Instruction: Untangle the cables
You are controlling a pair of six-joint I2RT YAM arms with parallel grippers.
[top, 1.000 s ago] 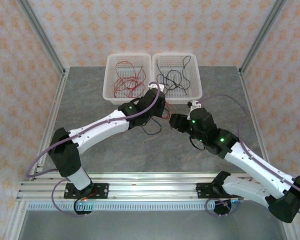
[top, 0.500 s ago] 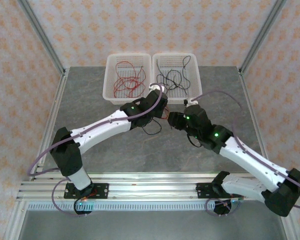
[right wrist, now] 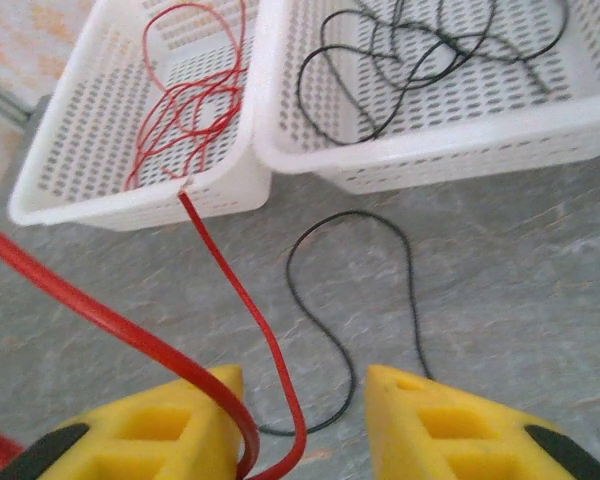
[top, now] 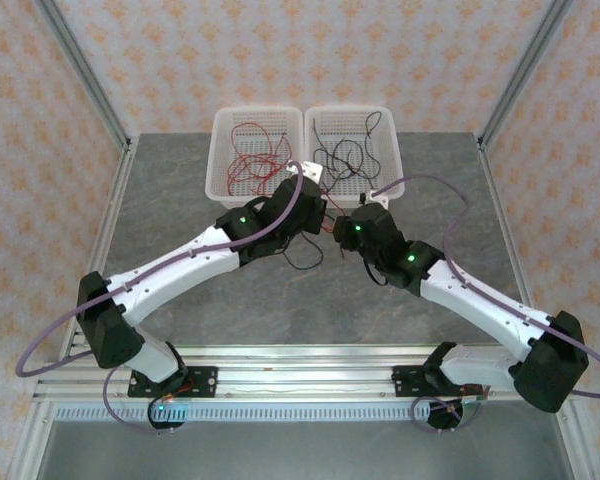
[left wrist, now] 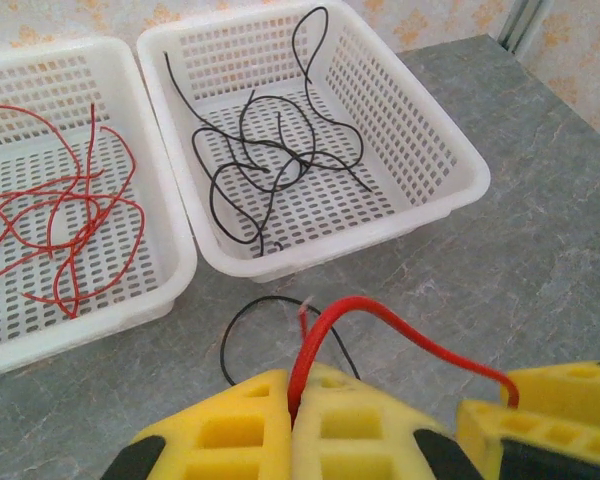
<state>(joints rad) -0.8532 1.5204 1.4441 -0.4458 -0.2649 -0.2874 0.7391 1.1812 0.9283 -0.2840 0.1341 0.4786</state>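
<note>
The left gripper is clamped on the red cable, which arcs off to its right. The right gripper, nearer that span, stands apart, with the cable hugging its left finger. Ahead lies a loose black cable, then the baskets.

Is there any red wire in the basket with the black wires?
No, the right basket holds just black wires; the red wires lie in the left basket.
</note>
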